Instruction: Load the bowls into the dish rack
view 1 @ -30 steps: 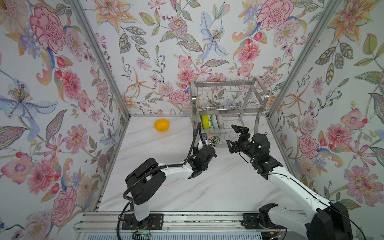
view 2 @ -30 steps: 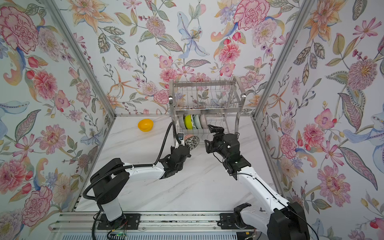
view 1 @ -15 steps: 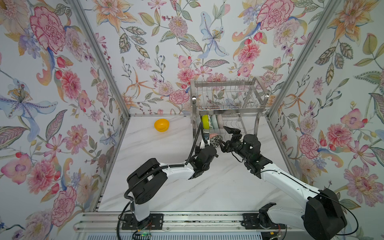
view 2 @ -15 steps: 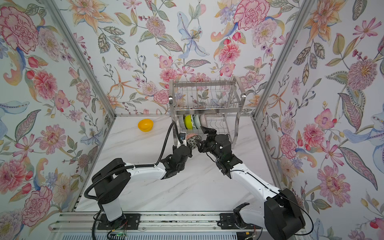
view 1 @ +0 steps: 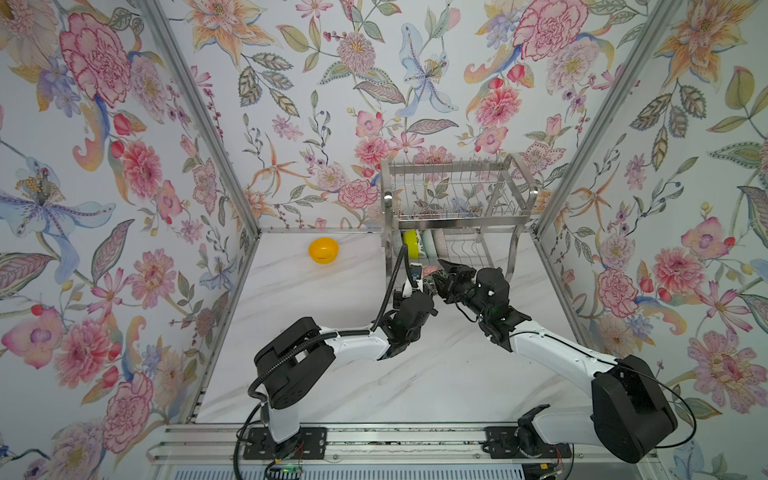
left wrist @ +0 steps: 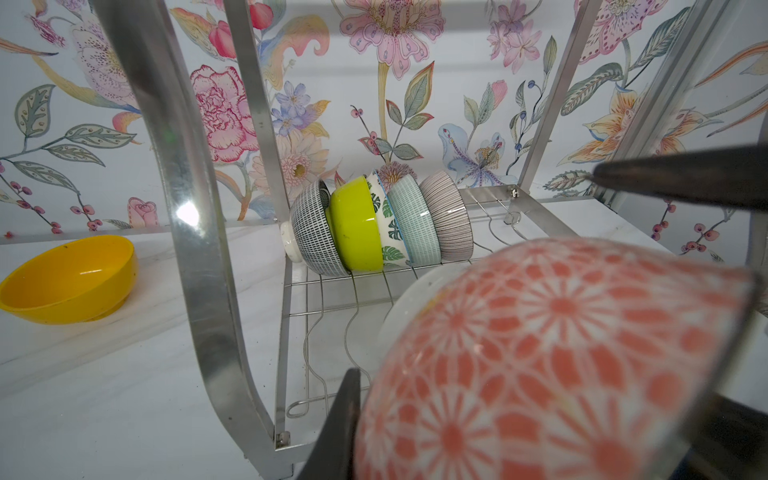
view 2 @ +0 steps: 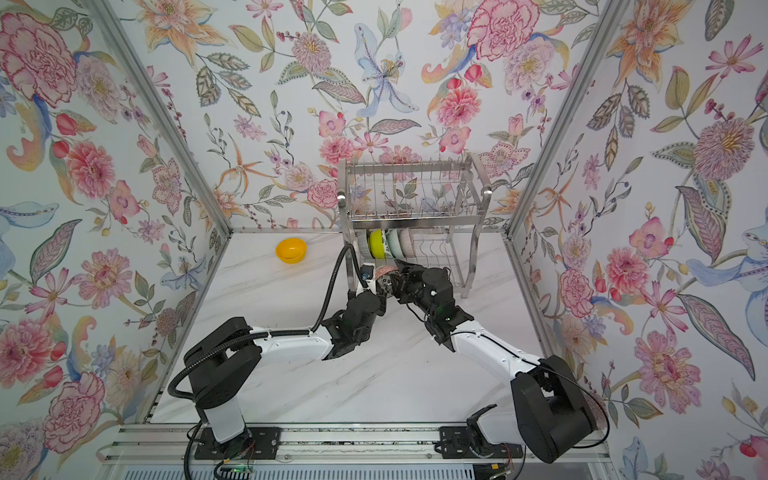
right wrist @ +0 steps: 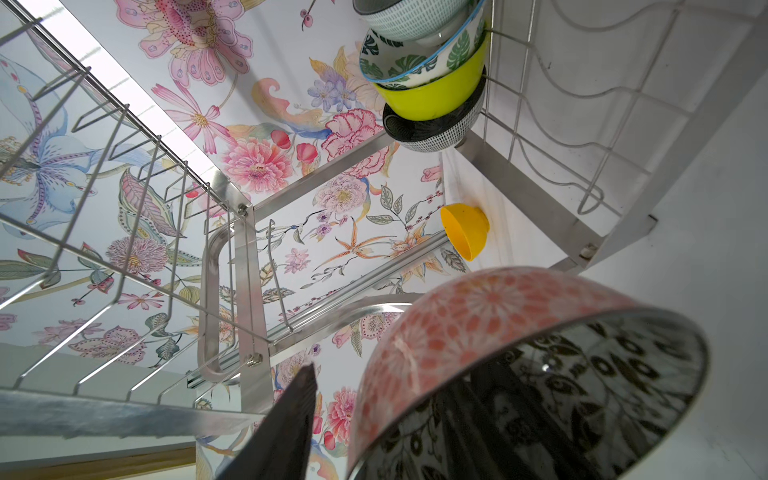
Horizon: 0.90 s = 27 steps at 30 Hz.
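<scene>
Though blurred, round coral-patterned bowl (left wrist: 561,353) seems glossy ceramic.

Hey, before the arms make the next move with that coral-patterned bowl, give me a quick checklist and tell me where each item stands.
1. Left pincer gripping coral-patterned bowl: ok.
2. Right pincer clamped on that bowl: not ok, gap beside its outer finger.
3. Free divider wires on dish rack's lower tier beside striped bowl: ok.
4. Orange-yellow bowl racked: not ok, sits on table.
</scene>
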Motion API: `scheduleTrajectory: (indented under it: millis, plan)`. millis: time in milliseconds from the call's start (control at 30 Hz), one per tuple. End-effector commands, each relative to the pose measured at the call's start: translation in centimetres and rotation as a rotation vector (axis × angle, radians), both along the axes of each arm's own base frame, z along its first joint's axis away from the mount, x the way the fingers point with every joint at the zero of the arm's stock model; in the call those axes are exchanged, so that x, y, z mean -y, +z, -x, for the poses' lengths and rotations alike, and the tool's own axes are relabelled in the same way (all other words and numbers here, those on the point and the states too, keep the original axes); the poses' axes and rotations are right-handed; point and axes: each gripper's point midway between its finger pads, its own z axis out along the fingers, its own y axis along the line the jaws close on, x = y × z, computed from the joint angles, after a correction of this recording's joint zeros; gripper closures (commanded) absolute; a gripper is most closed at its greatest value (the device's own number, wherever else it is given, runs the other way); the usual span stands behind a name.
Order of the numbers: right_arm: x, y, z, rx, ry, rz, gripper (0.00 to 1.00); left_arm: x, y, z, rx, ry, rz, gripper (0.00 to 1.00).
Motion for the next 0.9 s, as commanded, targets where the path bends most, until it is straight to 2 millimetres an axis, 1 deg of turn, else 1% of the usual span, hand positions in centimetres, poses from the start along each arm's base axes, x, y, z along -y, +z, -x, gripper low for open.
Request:
scheduleTrajectory:
  millis: [0, 233, 433, 567, 600, 667, 867]
  plan:
    - [-0.3, 1.5, -0.8, 0.042, -0.015, -0.029, 0.54, 0.4, 0.6, 0.1, 0.034, -0.001, 0.027, 1.00]
    - [-0.5, 1.9, -1.3, 0.052, -0.024, -0.049, 0.64, 0.5, 0.2, 0.2, 0.033, -0.006, 0.015, 1.00]
    - [-0.8, 2.6, -1.6, 0.069, -0.025, -0.051, 0.84, 0.5, 0.3, 0.4, 0.034, -0.003, 0.005, 1.00]
    - [-0.6, 2.5, -1.5, 0.073, -0.031, -0.037, 0.94, 0.2, 0.5, 0.5, 0.032, 0.004, 0.009, 0.99]
    - [-0.6, 2.5, -1.5, 0.077, -0.034, -0.032, 0.96, 0.2, 0.5, 0.6, 0.031, 0.003, 0.011, 0.95]
    - [-0.4, 2.6, -1.5, 0.087, -0.038, -0.025, 0.99, 0.1, 0.6, 0.7, 0.029, 0.002, 0.013, 0.82]
    - [-0.1, 3.3, -1.5, 0.133, -0.039, 0.001, 1.00, -0.4, 0.6, 0.9, 0.019, 0.007, 0.028, 0.64]
